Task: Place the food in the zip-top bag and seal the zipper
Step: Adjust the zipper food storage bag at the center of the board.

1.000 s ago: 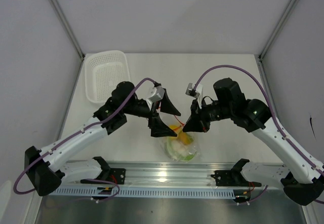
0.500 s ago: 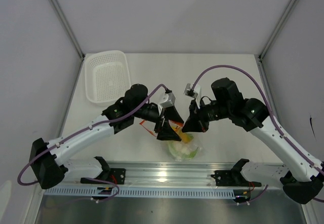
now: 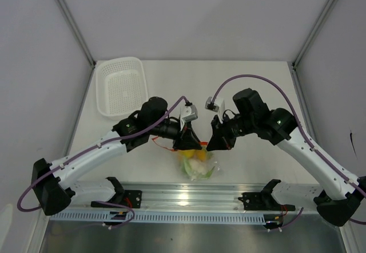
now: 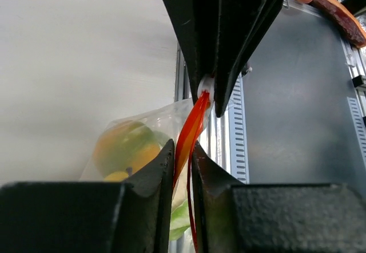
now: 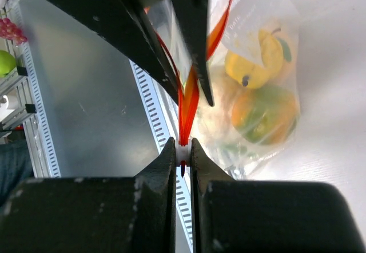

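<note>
left gripper [image 4: 183, 150]: nipping orange-red plastic zipper strip [image 4: 194, 115] | right gripper [image 5: 182, 147]: clamped on it | clear crinkly plastic bag [image 5: 251, 24]: small toy fruits [image 5: 254, 64] inside

— What changed?
— The left gripper [image 3: 189, 142] came down over the zip-top bag [image 3: 198, 166].
— Jaws?
— Were wide; now pinched onto the zipper [image 4: 192, 118].
</note>
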Robot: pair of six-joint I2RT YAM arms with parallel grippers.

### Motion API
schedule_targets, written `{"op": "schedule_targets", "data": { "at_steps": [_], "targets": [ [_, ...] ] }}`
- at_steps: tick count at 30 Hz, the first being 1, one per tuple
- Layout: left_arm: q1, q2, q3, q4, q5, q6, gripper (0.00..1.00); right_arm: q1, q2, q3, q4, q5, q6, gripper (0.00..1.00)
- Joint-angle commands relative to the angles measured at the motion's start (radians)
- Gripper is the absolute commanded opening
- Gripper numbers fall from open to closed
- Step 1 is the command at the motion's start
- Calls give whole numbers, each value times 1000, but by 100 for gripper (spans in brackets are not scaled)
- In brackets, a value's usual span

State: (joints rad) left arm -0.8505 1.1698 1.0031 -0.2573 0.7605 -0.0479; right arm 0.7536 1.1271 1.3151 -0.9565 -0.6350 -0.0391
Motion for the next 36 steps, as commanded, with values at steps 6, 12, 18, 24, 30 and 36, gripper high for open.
{"op": "schedule_targets", "data": {
  "at_steps": [6,12,18,24,30,36],
  "targets": [
    [-4,-27,35,-39,19,6,1,4,37,44,-8,-15,5,0],
    [-4,-50,31,-14,10,8,100,4,40,47,1,-51,11,0],
    [-4,-45,63,47,111,20,100,6,28,36,-4,-92,8,0],
    [-4,66,135,-20,169,36,99,6,17,44,-8,-92,7,0],
    [-2,36,77,65,94,13,99,6,16,41,-11,-104,2,0],
    [-2,91,117,-23,151,40,92,6,13,44,1,-78,7,0]
  ]
}}
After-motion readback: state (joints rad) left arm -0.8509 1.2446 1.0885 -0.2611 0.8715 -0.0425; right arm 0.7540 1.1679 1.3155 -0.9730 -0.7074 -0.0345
